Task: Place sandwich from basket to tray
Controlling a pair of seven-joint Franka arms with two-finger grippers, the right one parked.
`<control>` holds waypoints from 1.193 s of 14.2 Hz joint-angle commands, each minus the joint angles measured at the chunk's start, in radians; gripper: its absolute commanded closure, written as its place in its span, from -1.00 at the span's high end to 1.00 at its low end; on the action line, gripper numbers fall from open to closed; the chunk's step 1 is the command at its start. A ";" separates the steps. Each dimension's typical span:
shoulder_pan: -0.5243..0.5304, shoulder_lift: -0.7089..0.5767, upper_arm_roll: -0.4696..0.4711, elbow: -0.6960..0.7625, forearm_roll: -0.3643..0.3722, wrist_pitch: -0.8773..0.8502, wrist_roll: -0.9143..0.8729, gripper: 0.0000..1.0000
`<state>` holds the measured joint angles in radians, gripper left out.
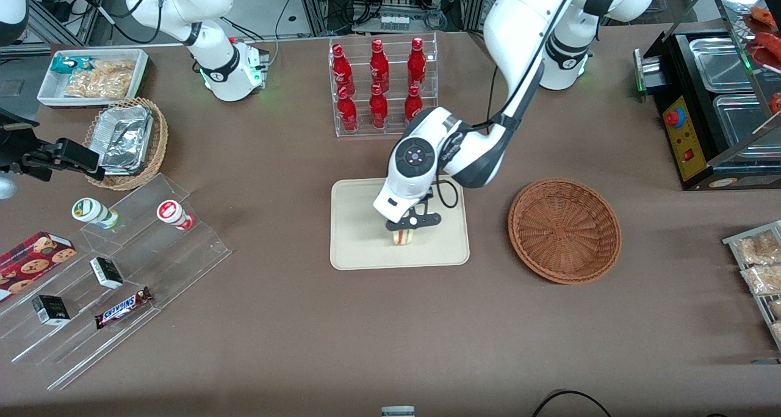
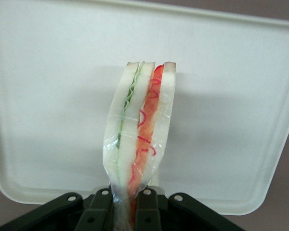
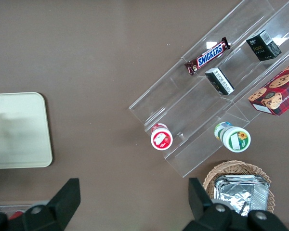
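I've got the gripper [image 1: 404,236] pinching the sandwich [image 1: 403,237] over the tray [image 1: 360,234] at frame centre (basket [image 1: 564,229] emptied); next, lower and release.

Glossy clear film is wrapping the sandwich [image 2: 139,130], pinched in the matt black plastic hand [image 2: 124,211]. The tray [image 1: 360,246] is looking smooth, matt cream plastic; the basket [image 1: 564,231] rough woven wicker; the worktop [image 1: 390,331] matt brown.

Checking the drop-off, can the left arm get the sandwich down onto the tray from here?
Probably yes: the gripper holds the sandwich directly over bare tray, nothing lying underneath.
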<state>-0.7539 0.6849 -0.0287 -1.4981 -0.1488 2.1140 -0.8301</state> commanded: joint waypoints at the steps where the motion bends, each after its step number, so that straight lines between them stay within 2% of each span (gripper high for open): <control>1: -0.035 0.074 0.016 0.081 0.000 0.006 -0.027 -0.96; 3: -0.047 0.090 0.018 0.090 0.003 0.006 -0.026 -0.93; 5: -0.047 0.091 0.018 0.098 0.043 0.004 -0.029 -0.85; 6: -0.047 0.091 0.018 0.098 0.046 0.001 -0.029 -0.63; 7: -0.041 0.090 0.018 0.099 0.048 -0.003 -0.020 0.07; 8: -0.042 0.088 0.018 0.098 0.048 -0.003 -0.020 0.99; 14: -0.039 -0.016 0.032 0.096 0.064 -0.093 -0.026 1.00; 17: -0.041 -0.088 0.107 0.090 0.109 -0.179 -0.032 1.00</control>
<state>-0.7845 0.6619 0.0327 -1.3842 -0.0706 1.9965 -0.8445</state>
